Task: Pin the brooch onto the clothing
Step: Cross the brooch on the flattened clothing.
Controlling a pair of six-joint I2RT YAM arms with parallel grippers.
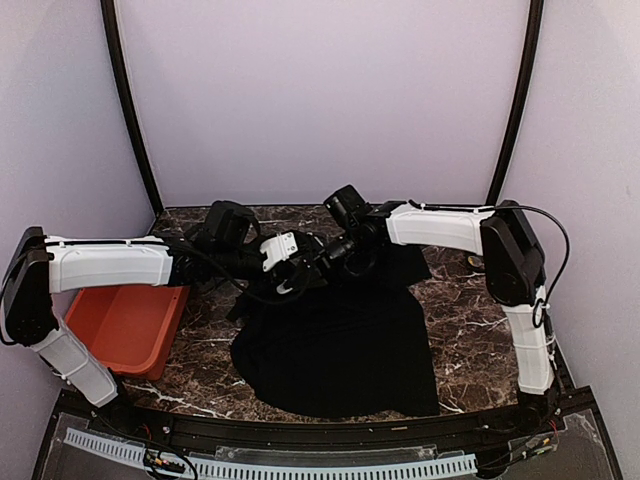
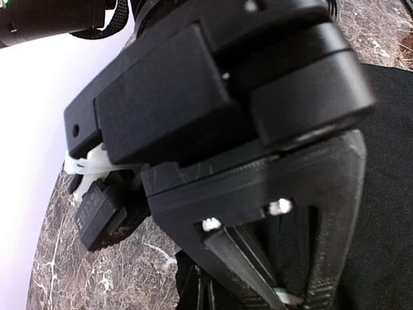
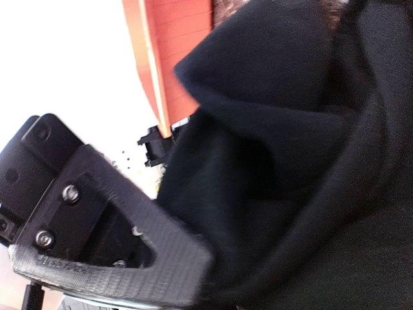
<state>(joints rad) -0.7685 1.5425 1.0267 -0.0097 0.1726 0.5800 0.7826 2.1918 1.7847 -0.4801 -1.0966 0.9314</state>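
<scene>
Right gripper (image 1: pixel 322 258) was clamped on a raised fold of the plain black short-sleeved T-shirt (image 1: pixel 340 350) lying on the dark marble table (image 1: pixel 470 330). We judged this presented cloth for pinning. Left gripper (image 1: pixel 290 280) was pressed together beside it; we couldn't see the brooch.

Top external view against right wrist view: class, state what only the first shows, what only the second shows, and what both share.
Only the top external: the left arm and the right arm, meeting at the far edge of the black T-shirt, and part of its outline on the marble table. Only the right wrist: raised folds of fabric bunched against its own gripper finger. Both: the T-shirt and the orange bin. No brooch is visible in either.
</scene>
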